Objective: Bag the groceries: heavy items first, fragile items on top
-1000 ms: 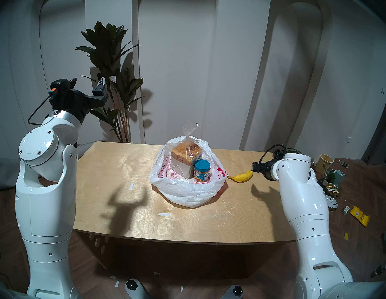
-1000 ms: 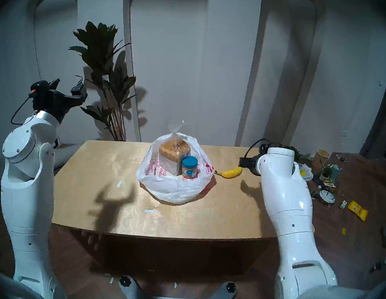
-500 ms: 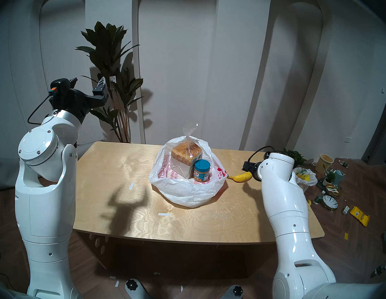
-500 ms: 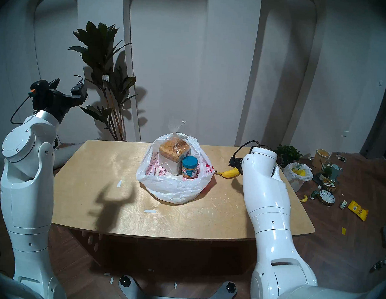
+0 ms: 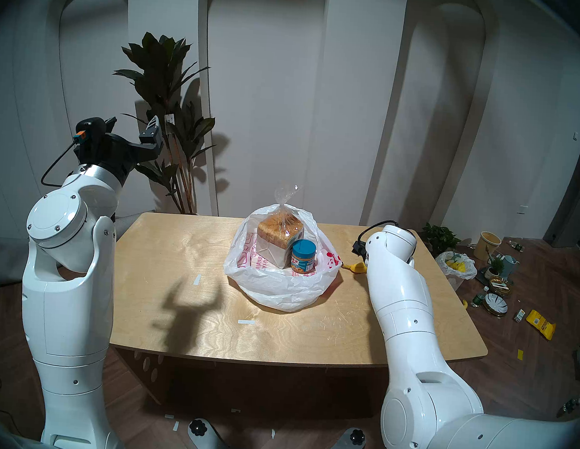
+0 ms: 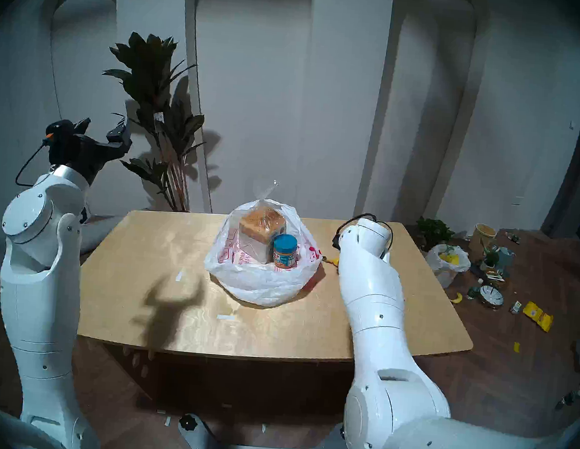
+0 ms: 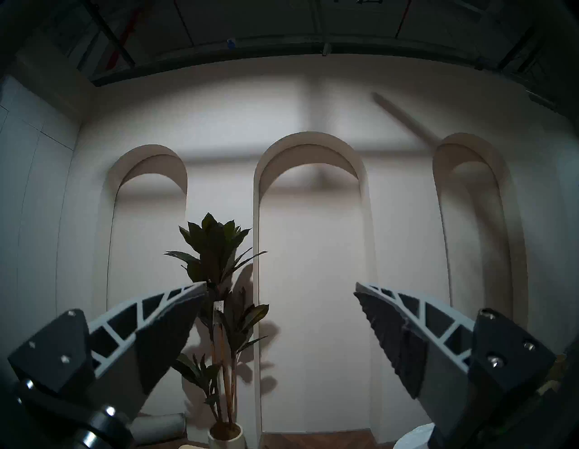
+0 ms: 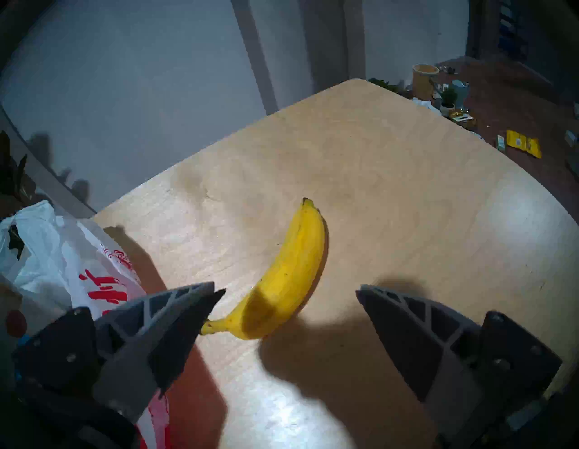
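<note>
My right gripper (image 8: 289, 290) hangs with its jaws spread wide and nothing between them, just above the yellow banana (image 8: 289, 272), which lies flat on the wooden table (image 8: 407, 194) beside the white plastic carrier bag (image 5: 276, 287). The sliced loaf (image 5: 279, 233) and the peanut butter jar (image 5: 302, 255) stand inside that bag. I judge the banana light, soft and easily bruised, best taken gently across its thick middle. My left gripper (image 7: 280, 290) idles raised, jaws apart, empty.

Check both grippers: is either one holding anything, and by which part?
Nothing is held. The right gripper has open jaws above the banana, which lies on the table. The left gripper is open and raised in the air.
</note>
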`<state>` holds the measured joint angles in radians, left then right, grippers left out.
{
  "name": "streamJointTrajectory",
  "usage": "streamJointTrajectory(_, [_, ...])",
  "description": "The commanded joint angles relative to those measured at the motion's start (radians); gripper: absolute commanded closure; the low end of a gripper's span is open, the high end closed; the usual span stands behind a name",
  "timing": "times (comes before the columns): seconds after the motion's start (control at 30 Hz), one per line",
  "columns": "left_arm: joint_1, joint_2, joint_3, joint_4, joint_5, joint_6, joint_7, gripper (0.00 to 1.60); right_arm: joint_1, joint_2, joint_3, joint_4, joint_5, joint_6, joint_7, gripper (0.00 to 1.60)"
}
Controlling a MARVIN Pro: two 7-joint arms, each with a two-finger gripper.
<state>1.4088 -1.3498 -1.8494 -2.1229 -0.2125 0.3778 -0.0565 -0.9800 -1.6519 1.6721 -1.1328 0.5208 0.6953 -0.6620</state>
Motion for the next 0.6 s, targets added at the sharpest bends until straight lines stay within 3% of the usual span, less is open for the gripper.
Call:
streamJointTrajectory(0.0, [-0.013,0.003,0.000,-0.022,-0.003,-0.001,-0.002,0.00,0.111,-0.057,0.033,0.049,0.005,-0.094,-0.067,0.00])
streamJointTrajectory(0.23, [-0.013,0.002,0.000,-0.026,-0.004,0.004,-0.002,0.00,0.179,-0.073,0.087,0.175,0.020,-0.206,-0.150,0.00])
streamJointTrajectory(0.57, [-0.013,0.002,-0.001,-0.030,-0.005,0.010,-0.001,0.00,0.256,-0.073,0.113,0.313,0.027,-0.314,-0.205,0.00])
